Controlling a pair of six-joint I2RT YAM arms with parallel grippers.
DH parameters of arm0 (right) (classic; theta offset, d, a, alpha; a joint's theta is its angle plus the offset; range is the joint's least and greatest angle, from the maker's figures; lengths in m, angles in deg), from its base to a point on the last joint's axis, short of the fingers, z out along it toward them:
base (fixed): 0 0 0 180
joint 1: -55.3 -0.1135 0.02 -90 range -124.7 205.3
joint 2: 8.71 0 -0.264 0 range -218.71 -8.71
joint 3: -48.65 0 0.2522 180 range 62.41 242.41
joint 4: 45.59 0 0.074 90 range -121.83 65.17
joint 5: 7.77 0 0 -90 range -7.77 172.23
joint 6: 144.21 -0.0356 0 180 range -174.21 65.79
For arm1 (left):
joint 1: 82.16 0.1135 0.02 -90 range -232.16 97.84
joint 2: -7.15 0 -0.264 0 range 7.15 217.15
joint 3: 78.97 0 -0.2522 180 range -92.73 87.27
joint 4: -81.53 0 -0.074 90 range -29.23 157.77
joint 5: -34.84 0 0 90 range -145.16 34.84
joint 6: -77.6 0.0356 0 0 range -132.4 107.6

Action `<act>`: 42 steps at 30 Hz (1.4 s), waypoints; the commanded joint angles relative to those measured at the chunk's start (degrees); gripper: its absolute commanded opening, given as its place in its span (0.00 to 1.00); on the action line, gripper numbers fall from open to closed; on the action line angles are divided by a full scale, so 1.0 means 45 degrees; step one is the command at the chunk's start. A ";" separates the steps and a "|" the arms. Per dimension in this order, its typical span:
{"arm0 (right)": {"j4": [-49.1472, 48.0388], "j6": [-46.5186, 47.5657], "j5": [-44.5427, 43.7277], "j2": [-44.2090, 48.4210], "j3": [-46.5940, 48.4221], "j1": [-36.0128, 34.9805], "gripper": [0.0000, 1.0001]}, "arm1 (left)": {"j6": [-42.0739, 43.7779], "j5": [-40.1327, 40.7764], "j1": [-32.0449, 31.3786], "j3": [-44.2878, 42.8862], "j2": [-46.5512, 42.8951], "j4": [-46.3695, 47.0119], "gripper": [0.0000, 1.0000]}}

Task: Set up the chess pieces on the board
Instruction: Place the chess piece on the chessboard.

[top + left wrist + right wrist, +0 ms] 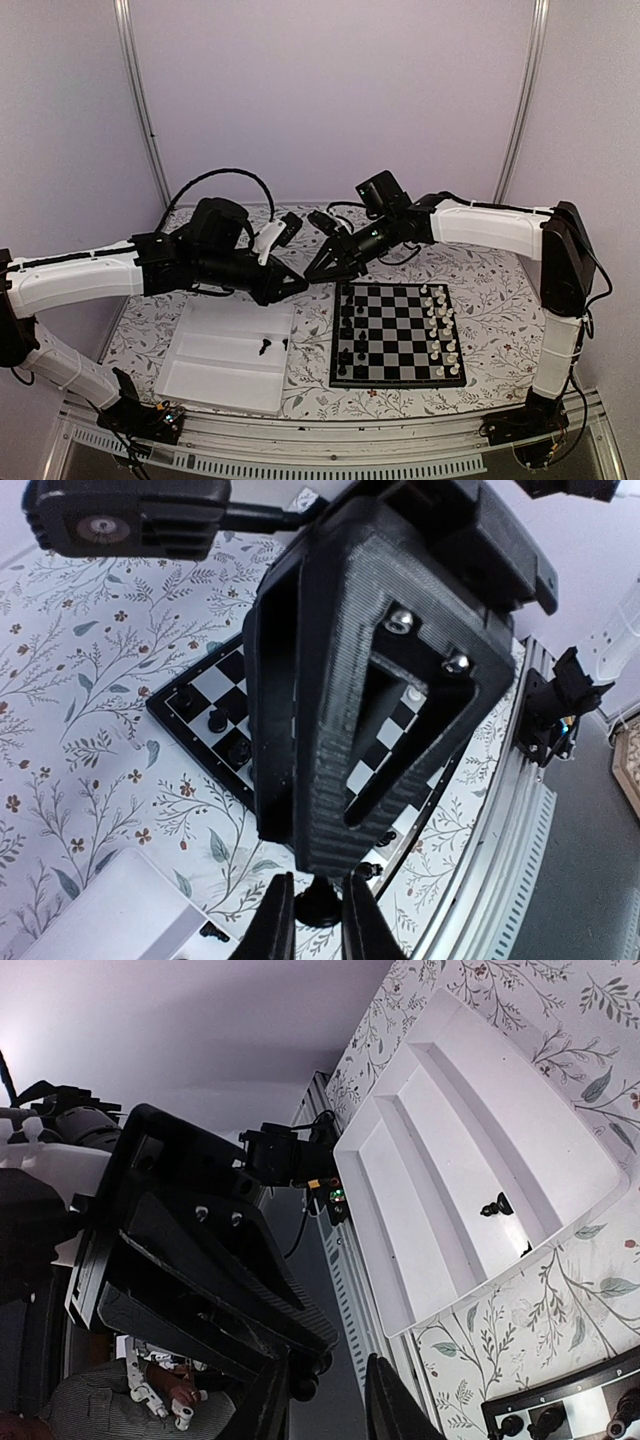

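The chequered board (398, 340) lies right of centre, with black chess pieces (347, 325) on its left columns and white ones along its right. My left gripper (298, 287) is shut on a black piece (320, 904), held in the air left of the board's far corner. My right gripper (314, 270) meets it there, open, its fingers either side of that piece (305, 1387). In the left wrist view my left gripper (318, 928) shows under the big right finger (330, 710). In the right wrist view my right gripper (330, 1405) has a gap beside the piece.
A white tray (215, 375) lies left of the board and holds two loose black pieces (265, 347); it also shows in the right wrist view (430, 1170), where one piece (495, 1205) stands out. The flowered cloth covers the table. A metal rail runs along the near edge (330, 440).
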 commanded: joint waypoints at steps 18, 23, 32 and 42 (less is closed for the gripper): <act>0.0555 0.0439 -0.1835 0.0752 -0.0237 0.0100 0.04 | -0.0489 0.2581 -0.0405 -0.0605 0.0106 -0.0643 0.36; 0.3625 0.2474 -0.5479 0.0611 0.1214 0.0302 0.04 | -0.0587 0.2744 -0.0405 -0.0138 -0.0707 -0.0614 0.46; 0.5152 0.4238 -1.1051 0.0265 0.1539 0.0348 0.04 | -0.0757 0.2805 -0.0405 -0.0007 -0.1097 -0.1297 0.46; 0.4919 0.4924 -1.2358 -0.0816 0.1331 0.0602 0.04 | -0.1263 0.3295 -0.0386 -0.0083 -0.0916 -0.2030 0.46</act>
